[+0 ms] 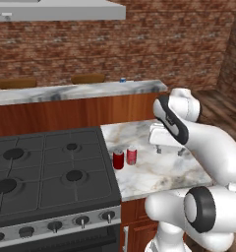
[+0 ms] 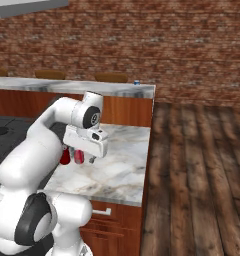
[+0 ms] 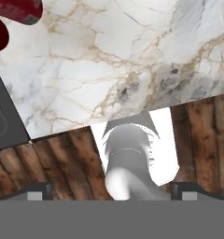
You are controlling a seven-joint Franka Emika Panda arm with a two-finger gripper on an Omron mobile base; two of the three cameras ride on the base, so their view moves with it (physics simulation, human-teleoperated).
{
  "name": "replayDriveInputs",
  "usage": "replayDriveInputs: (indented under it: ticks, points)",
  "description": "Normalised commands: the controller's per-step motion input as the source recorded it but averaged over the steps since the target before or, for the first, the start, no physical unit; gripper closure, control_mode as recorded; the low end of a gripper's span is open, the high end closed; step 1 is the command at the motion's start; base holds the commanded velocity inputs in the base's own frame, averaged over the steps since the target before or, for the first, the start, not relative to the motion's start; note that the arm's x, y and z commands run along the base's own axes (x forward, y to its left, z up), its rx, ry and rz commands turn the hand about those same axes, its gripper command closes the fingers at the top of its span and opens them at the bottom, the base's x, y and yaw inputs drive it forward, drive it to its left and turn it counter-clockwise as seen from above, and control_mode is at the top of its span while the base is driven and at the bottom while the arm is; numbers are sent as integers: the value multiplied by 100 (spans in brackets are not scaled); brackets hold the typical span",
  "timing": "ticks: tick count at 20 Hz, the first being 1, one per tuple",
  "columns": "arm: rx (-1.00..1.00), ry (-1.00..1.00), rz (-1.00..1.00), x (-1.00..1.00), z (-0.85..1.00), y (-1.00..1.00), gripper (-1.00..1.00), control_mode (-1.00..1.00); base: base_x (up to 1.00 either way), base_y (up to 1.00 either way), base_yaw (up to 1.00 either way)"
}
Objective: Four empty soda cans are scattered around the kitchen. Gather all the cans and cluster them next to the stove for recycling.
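A home kitchen
Gas stove [image 1: 46, 172] beside a marble surface [image 1: 154, 167]; brick wall [image 1: 139, 44]; range hood [image 1: 61, 10] overhead

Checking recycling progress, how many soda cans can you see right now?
3: two red soda cans upright side by side on the marble counter beside the stove; one blue can on the far counter. Others may be hidden.

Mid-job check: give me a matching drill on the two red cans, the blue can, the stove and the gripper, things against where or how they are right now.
Things:
1. two red cans
2. blue can
3. stove
4. gripper

Places or states:
A. on the far, higher counter
B. open, above the marble counter
C. standing side by side on the marble counter, next to the stove
D. left of the marble counter

Pairs: 1-C, 2-A, 3-D, 4-B
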Motion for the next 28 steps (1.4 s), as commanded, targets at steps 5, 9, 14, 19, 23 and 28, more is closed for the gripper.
replayDriveInputs:
  ticks: [5, 9, 14, 19, 23, 28]
  points:
    - [-11, 1, -15, -48, 23, 1, -100, -100, 0, 0, 0]
    - [0, 0, -1, -2, 0, -2, -100, -100, 0, 0, 0]
    - [0, 0, 0, -1, -1, 0, -100, -100, 0, 0, 0]
    - [0, 0, 0, 0, 0, 0, -100, 100, -8, -71, 3]
    - [0, 0, 0, 0, 0, 0, -100, 100, 0, -98, 6]
    - [0, 0, 0, 0, 0, 0, -100, 100, 0, -99, 3]
